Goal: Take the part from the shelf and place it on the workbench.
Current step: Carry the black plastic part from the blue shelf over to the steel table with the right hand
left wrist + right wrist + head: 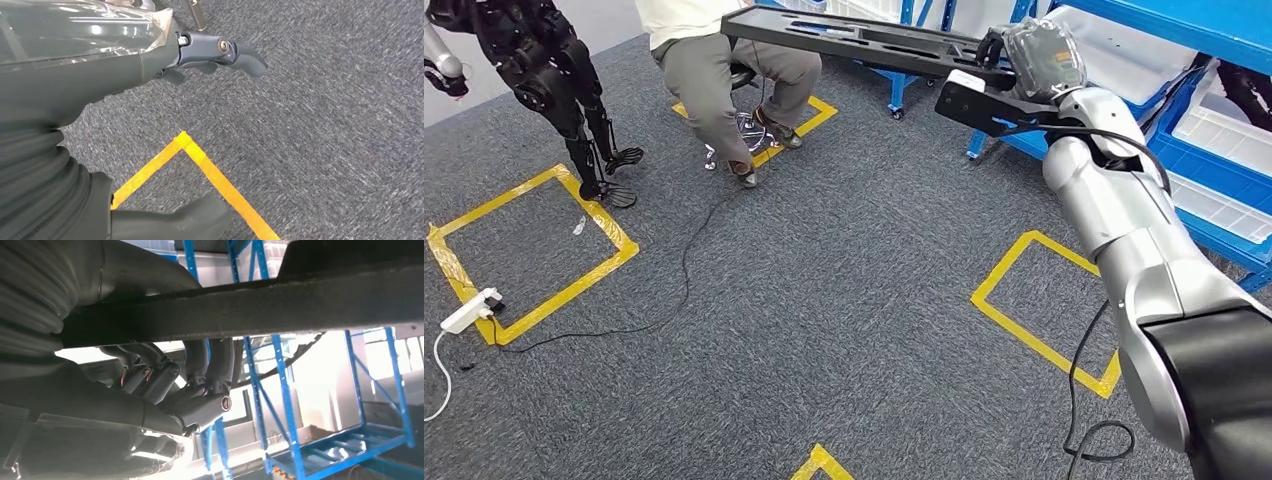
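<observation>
Your robot's right hand (pixel 1024 62) holds a long black part (pixel 864 40) aloft over grey carpet (pixel 824 280), gripping it at the near end, with the rest of the part reaching out toward a seated person (pixel 724 70). In the right wrist view the dark fingers (pixel 210 365) curl up and around the part's edge (pixel 250 310), so the grasp looks firm, though held at one end only. The blue shelf (pixel 1214 150), with its white bins, stands just beside the right arm, and the part is off it. The left hand (pixel 210 55) hangs over the carpet near a corner of yellow tape (pixel 200 155); it holds nothing, its fingers loosely extended with the thumb apart.

You appear to be in the carrying step: the pick is done and the placing is not. No worktop is visible here, so the next move likely calls for you to turn or walk until it comes into sight, then bring the part down level onto it. Watch the far end as you swing: it reaches close over the person's lap, and a second dark robot (pixel 544 70) stands beyond. A black cable (pixel 684 270) and a white power strip (pixel 469 310) lie on the floor, and could catch a foot. A long part gripped at one end may sag or twist in the hand, so move slowly.
</observation>
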